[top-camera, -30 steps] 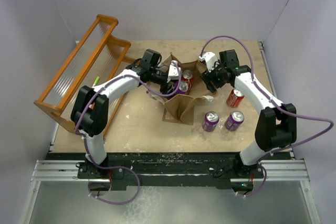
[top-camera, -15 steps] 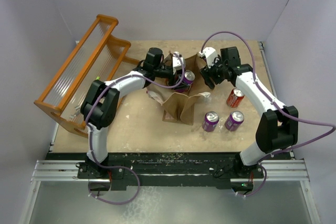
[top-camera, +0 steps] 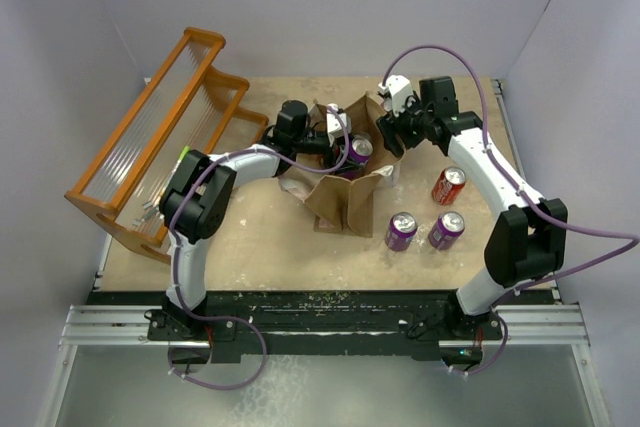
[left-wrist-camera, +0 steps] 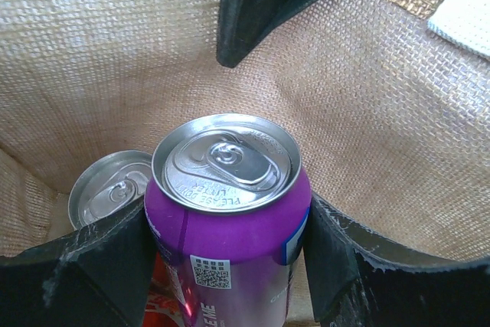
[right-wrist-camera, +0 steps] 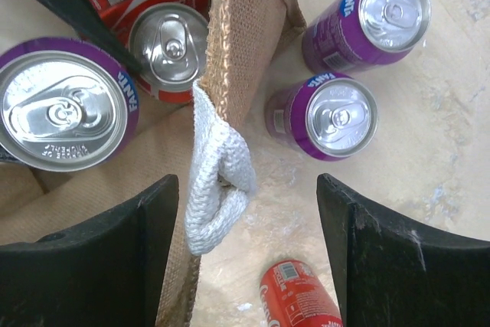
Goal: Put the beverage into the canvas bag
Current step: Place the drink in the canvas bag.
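Note:
The canvas bag [top-camera: 338, 203] stands open at mid-table, tan, with a white loop handle [right-wrist-camera: 218, 181] on its right wall. My left gripper [top-camera: 343, 146] reaches into the bag's mouth and is shut on a purple can [left-wrist-camera: 230, 212], held upright with a finger on each side. A red can with a silver top [left-wrist-camera: 107, 189] stands beside it in the bag. My right gripper [right-wrist-camera: 249, 220] is open and straddles the bag's right wall and handle without touching them. Its left finger is inside the bag and its right finger outside.
Two purple cans [top-camera: 401, 230] [top-camera: 446, 229] stand upright on the table right of the bag. A red can [top-camera: 447, 186] stands upright there. An orange slatted rack [top-camera: 160, 137] fills the far left. Grey walls close in the table.
My left gripper has carried the purple can to the right and farther into the bag's mouth. My right gripper has shifted up and left onto the bag's right rim, and the bag has shifted.

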Robot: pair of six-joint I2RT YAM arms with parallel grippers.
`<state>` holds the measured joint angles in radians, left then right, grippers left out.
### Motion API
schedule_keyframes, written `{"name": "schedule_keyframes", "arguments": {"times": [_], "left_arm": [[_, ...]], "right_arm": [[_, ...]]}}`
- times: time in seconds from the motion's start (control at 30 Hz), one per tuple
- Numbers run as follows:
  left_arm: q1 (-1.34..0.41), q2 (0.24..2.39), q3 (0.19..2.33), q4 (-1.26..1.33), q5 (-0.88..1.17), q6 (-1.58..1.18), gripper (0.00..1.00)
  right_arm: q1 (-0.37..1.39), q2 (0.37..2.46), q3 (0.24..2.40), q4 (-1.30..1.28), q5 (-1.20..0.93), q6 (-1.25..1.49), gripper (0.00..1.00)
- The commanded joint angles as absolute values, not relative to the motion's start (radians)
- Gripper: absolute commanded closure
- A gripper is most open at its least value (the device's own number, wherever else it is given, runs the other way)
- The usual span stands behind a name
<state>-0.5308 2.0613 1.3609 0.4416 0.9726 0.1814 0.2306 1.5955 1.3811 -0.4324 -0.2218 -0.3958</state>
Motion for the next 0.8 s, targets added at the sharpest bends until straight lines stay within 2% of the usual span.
{"name": "schedule_keyframes", "arguments": {"times": [0.0, 0.33, 0.6, 0.77], "left_arm": [[-0.532, 1.96, 1.34, 0.584, 0.977, 0.144, 1.0], [-0.527, 1.86, 1.264, 0.616, 1.015, 0.168, 0.99], [-0.511, 1.886, 1.192, 0.701, 0.948, 0.138, 1.0], [-0.508, 1.926, 1.186, 0.781, 0.914, 0.106, 1.0]], "right_arm": [[0.232, 1.605, 1.455, -0.453, -0.261, -0.383, 0.25], [0.232, 1.655, 1.525, -0.506, -0.27, -0.383, 0.24], [0.23, 1.667, 1.575, -0.54, -0.293, -0.387, 0.23], [0.23, 1.657, 1.676, -0.573, -0.352, -0.351, 0.18]]}}
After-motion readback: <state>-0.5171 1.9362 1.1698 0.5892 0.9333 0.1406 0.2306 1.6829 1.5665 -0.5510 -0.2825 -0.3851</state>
